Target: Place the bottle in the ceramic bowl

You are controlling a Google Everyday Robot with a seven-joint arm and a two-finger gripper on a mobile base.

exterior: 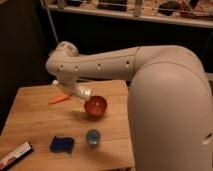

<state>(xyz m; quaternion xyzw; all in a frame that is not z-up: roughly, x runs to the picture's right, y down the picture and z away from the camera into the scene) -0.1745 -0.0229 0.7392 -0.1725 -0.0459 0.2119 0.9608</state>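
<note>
The bottle (81, 92) is a small whitish plastic bottle. It lies nearly level in my gripper (70, 90), well above the table. Its free end points right and in view reaches the left rim of the ceramic bowl (96, 105). The bowl is glossy orange-red, darker inside, and stands on the wooden table (35, 120) near its back middle. My gripper hangs below the white wrist (64, 61) at the left end of the arm, to the left of the bowl, and is shut on the bottle.
A slim orange object (59, 99) lies left of the gripper. A small blue cup (92, 137) stands in front of the bowl, with a dark blue pad (62, 144) to its left. A flat white-and-red box (15, 155) lies at the front left edge. My big white arm (170, 105) covers the right side.
</note>
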